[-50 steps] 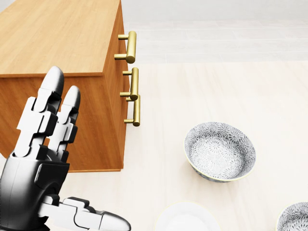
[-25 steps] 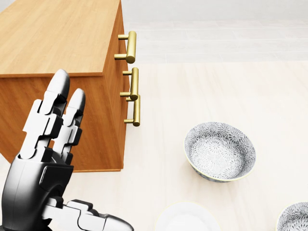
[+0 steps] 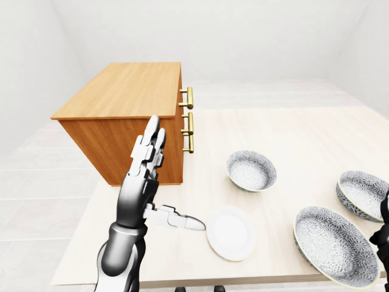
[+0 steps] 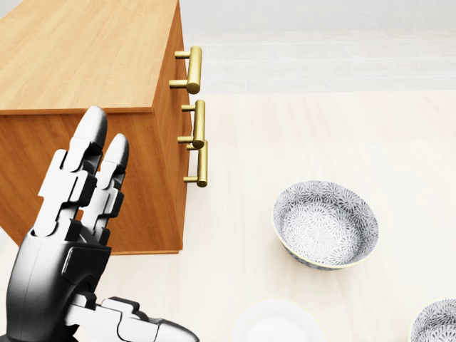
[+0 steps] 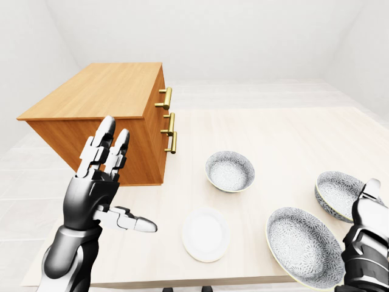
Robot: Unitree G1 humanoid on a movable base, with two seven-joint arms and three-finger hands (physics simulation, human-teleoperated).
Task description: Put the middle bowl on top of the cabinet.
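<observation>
Three patterned grey bowls rest on the pale table (image 3: 292, 131). The small bowl (image 3: 251, 170) lies nearest the cabinet, the large bowl (image 3: 331, 244) sits at the bottom right, and a mid-sized bowl (image 3: 363, 193) is at the right edge. The wooden cabinet (image 3: 121, 91) with brass handles (image 3: 189, 123) stands at the left, its top bare. My left hand (image 3: 165, 182) is raised before the cabinet's side, open, fingers pointing up and thumb out toward the right, holding nothing. My right hand (image 5: 366, 234) shows at the bottom right edge beside the large bowl, fingers up, empty.
A white plate (image 3: 231, 233) lies near the table's bottom edge, between my left hand's thumb and the large bowl. The table's near edge runs just below the plate. Pale tiled floor surrounds the table and cabinet.
My left hand has drifted slightly to the right and a little lower in the head view, still open. The bowls, the cabinet and the camera have not moved.
</observation>
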